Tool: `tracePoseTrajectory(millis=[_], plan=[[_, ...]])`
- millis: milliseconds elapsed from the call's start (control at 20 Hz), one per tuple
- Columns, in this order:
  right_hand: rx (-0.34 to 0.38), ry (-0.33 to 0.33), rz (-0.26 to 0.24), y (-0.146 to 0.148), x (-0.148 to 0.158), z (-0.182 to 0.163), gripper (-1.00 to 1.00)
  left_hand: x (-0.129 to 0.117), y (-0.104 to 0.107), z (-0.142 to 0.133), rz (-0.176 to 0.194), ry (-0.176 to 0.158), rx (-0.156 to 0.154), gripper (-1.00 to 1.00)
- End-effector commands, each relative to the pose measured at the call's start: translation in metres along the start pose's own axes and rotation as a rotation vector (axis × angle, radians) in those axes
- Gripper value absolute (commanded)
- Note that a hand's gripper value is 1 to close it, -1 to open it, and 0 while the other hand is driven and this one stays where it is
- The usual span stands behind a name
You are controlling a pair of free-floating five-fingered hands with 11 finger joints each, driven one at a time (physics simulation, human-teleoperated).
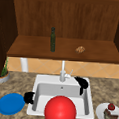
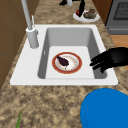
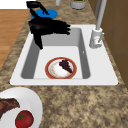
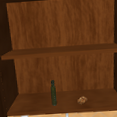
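The right hand (image 1: 81, 83) hovers over the sink's (image 1: 39, 79) back right corner beside the faucet (image 1: 62, 73), fingers loosely extended, holding nothing. The left hand (image 1: 29, 97) hangs at the sink's left rim, relaxed and empty, next to the blue plate (image 1: 10, 103). A red-rimmed plate (image 2: 67, 62) with dark food lies in the basin.

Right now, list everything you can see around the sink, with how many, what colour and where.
Sink: one, white, set in the speckled counter.
Faucet: one, grey, behind the basin.
Red-rimmed plate: one, in the basin, dark food on it.
Blue plate: one, counter left of the sink.
White plate: one, counter right, with meat and a tomato.
Bottle: one, dark green, lower shelf.
Brown lump: one, same shelf.
Plant pot: one, far left.
Left hand: black, at the sink's left edge.
Right hand: black, over the sink's back right corner.
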Motion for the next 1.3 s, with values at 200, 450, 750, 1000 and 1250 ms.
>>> tracePoseTrajectory(millis=[200,450,750,1000,1250], plan=[[-0.006,0.036,0.019,0.007,-0.002,-0.068,-1.0,0.0,0.0,0.0,0.0,0.0,0.0,0.0],[-0.015,0.055,0.062,-0.009,0.004,-0.108,-1.0,0.0,0.0,0.0,-0.001,0.0,0.001,0.0],[-0.012,0.073,0.076,-0.032,0.009,-0.155,-1.0,0.0,0.0,0.0,-0.001,0.001,0.001,0.0],[0.046,0.057,0.11,-0.018,0.0,-0.191,-1.0,0.0,0.0,0.0,-0.001,0.001,0.001,0.0],[0.082,0.06,0.153,-0.024,-0.008,-0.219,-1.0,0.0,0.0,0.0,-0.001,0.001,0.001,0.0]])
